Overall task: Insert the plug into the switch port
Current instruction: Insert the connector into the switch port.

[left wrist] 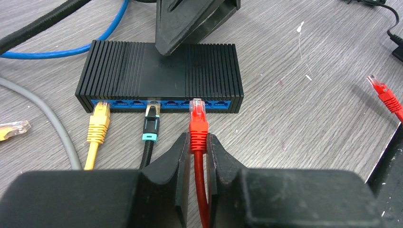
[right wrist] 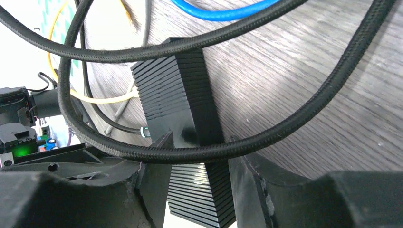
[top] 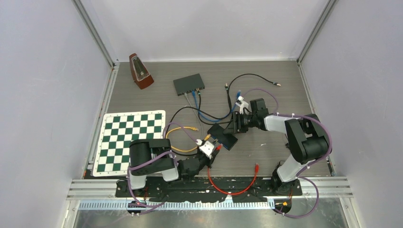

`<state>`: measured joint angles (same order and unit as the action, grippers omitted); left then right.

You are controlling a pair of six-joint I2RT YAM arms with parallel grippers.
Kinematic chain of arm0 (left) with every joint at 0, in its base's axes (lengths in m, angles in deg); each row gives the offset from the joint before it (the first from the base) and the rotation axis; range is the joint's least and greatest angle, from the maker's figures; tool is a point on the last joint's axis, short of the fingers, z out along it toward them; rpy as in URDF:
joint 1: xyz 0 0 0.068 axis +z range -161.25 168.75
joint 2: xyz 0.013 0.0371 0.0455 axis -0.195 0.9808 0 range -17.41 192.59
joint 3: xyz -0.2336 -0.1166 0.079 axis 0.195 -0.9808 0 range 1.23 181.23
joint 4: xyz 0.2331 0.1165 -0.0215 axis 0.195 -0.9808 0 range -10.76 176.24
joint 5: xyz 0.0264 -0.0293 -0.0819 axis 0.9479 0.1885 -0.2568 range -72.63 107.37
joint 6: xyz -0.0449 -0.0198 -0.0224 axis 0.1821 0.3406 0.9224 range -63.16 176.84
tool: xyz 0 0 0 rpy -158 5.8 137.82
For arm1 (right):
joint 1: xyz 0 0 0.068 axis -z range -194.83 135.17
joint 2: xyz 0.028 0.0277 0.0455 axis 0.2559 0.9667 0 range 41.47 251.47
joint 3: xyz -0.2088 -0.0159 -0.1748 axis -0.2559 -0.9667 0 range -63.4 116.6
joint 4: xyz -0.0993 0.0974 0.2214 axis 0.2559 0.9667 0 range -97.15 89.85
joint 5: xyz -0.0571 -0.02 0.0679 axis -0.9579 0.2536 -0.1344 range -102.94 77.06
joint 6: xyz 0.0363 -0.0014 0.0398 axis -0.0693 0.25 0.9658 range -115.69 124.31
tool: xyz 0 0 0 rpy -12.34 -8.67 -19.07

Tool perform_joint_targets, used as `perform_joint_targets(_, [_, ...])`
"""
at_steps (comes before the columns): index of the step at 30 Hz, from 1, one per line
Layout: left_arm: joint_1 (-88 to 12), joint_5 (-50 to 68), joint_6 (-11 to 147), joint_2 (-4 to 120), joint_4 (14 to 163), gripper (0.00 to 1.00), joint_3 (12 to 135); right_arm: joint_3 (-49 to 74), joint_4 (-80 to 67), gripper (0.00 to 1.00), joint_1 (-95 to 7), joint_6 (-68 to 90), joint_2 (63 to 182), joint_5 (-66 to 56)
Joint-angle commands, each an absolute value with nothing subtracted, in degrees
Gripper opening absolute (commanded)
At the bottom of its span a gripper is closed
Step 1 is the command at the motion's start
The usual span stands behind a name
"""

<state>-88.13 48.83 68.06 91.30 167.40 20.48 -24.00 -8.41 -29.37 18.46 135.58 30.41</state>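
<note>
Two ribbed, black, box-shaped network switches lie on the grey wood-grain desk [top: 290, 76]: the far switch [top: 188, 84] at the back and the near switch [left wrist: 119, 66] between the arms. Three plugs meet the near switch's blue port row: a yellow plug [left wrist: 99, 124], a black plug [left wrist: 151, 124] with a teal band, and the red plug [left wrist: 198, 118]. The red plug's clear tip is at a port, but whether it is seated is unclear. The left tool [left wrist: 198, 143] is clenched on the red plug's boot. The right tool [right wrist: 196, 148] is part open at the near switch's smooth centre band.
</note>
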Motion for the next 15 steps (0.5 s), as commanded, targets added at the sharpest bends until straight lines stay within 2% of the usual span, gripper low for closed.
perform_joint_targets(1, [-88.9,50.8,70.0,92.1,171.5,0.0,20.3,-25.1,-8.9,0.52,-28.8,19.3,133.9,29.3])
perform_joint_targets(15, [-88.9,51.4,70.7,93.2,171.5,0.0,20.7,-31.8,-13.9,0.52,-28.7,22.8,130.8,31.5])
